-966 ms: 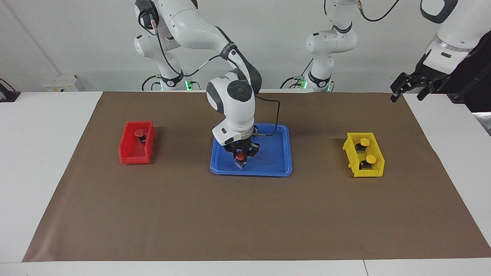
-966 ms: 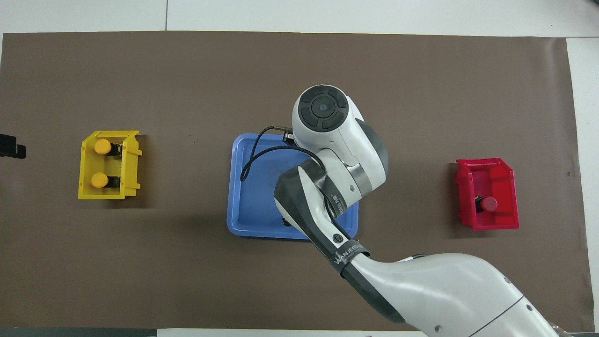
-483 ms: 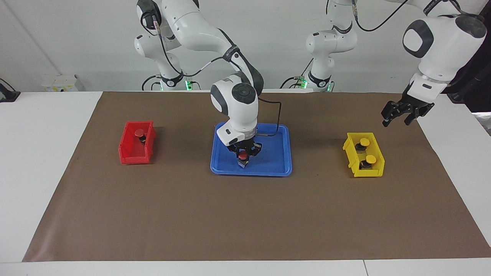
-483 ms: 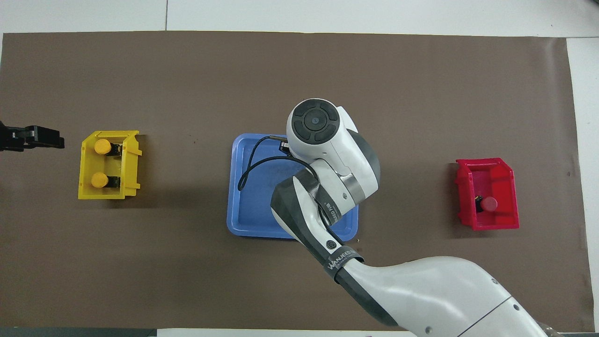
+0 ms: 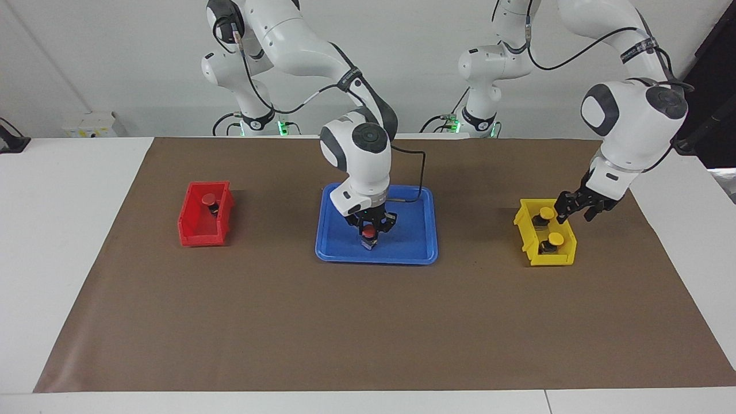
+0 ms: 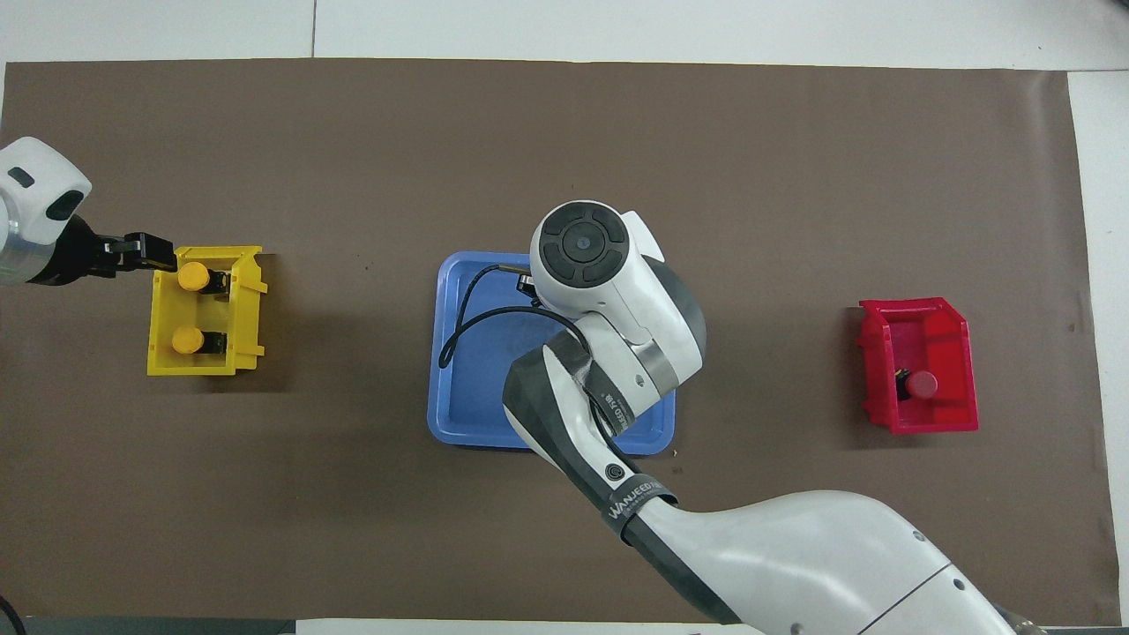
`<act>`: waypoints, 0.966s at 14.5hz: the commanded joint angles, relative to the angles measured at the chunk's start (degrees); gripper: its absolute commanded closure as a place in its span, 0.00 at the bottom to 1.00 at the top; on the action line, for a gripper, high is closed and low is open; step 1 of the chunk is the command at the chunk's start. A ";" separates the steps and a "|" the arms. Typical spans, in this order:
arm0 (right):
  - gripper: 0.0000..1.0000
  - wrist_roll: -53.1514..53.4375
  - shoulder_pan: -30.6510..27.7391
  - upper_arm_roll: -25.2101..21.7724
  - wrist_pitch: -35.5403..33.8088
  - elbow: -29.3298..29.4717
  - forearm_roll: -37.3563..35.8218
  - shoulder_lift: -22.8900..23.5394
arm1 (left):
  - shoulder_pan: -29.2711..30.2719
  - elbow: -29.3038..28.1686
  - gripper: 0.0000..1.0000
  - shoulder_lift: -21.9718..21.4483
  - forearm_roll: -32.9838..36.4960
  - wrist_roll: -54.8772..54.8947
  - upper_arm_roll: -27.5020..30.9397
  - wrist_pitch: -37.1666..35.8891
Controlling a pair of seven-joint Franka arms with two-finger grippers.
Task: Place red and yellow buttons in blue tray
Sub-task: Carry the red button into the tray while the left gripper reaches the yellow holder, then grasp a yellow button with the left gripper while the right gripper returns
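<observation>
Your brown matte mat (image 5: pixel 368 322) carries a glossy, round-cornered blue tray (image 5: pixel 414 241). Over it your right gripper (image 5: pixel 372 225) clasps a round-capped red button (image 5: pixel 368 232). A second red button (image 5: pixel 208 200) sits in the red bin (image 5: pixel 195 230); two yellow buttons (image 5: pixel 547 213) (image 5: pixel 555 238) fill the yellow bin (image 5: pixel 526 230), left gripper (image 5: pixel 575 208) just above, fingers apart.

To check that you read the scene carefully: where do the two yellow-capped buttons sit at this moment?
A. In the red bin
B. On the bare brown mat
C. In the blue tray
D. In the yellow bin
D. Both yellow buttons sit inside the yellow bin, with the left gripper just above its rim; the right gripper holds a red button over the blue tray.
</observation>
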 commanded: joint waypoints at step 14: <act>0.23 -38.63 -25.97 -0.96 -6.21 -27.54 -0.28 -33.56 | -0.50 -6.56 0.37 2.76 0.77 -0.66 0.46 9.19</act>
